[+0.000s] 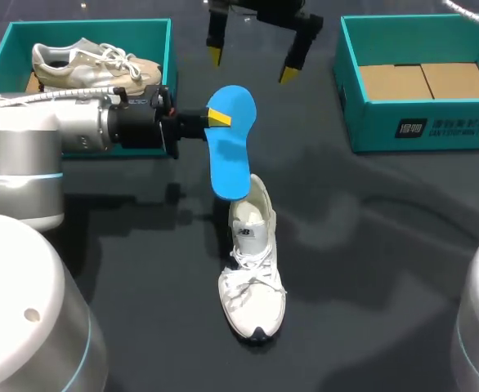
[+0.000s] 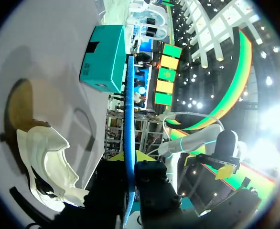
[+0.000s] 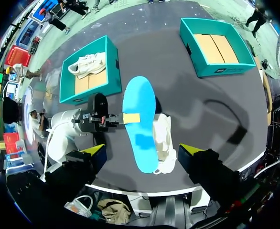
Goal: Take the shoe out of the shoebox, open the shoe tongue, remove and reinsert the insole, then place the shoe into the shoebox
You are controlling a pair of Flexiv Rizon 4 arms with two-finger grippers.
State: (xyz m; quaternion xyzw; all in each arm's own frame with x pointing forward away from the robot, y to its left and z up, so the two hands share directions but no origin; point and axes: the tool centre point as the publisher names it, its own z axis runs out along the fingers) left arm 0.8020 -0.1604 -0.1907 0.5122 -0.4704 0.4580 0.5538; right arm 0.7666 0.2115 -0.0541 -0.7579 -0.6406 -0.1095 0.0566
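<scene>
The left gripper (image 1: 219, 118) is pinching the blue insole (image 1: 230, 151) by its edge. In the left wrist view the insole (image 2: 129, 119) is running edge-on straight out between the fingers of the gripper (image 2: 130, 162). The insole is hanging over the heel opening of the white shoe (image 1: 252, 273). Its lower end is overlapping the collar, though whether it is already inside cannot be told. The shoe itself is lying on the dark table (image 1: 370, 269), toe toward the robot, tongue pulled up.

The right gripper (image 1: 251, 65) is waiting beyond the shoe's heel and above the insole, its fingers spread wide and holding nothing.

Reinsertion looks like the step in hand. For a clean job, the insole should be lined up with the shoe's long axis. It should then be fed low under the raised tongue and slid forward without buckling. The spread gripper could be steadying the heel, since the shoe is loose and may skid.

Beyond the shoe to its left, a teal shoebox (image 1: 84, 22) is holding a second shoe (image 1: 92, 65). Beyond it to the right, another teal shoebox (image 1: 370, 122) is showing its cardboard floor.

Writing: a small logo (image 1: 245, 233) is showing on the tongue, and dark print (image 1: 448, 126) on the right box's near wall. Neither is being read out here.
</scene>
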